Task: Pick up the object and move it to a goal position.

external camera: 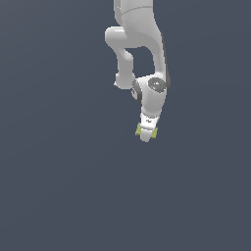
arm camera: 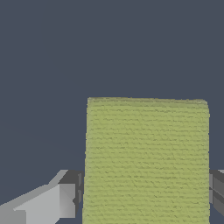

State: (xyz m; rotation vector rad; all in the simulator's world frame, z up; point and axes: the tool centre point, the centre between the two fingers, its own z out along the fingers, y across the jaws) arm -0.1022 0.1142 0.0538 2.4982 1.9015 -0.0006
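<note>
In the wrist view, going from left to right, a grey finger (arm camera: 52,203) is seen pressed against the left flank of the block (arm camera: 146,159), the block's broad yellow-green face fills the middle, and the pad of the second finger (arm camera: 217,192) is met at its right flank; the gripper (arm camera: 144,197) is thus clenched on the block across its narrow width. In the exterior view the block (external camera: 138,130) is seen only as small yellow-green slivers either side of the white gripper (external camera: 147,132), below the arm (external camera: 139,44). The block is judged light and stiff, its finely textured surface offering friction rather than slip, so the flat opposite flanks are judged the proper place for a hold. No brand, label or writing can be read anywhere.
</note>
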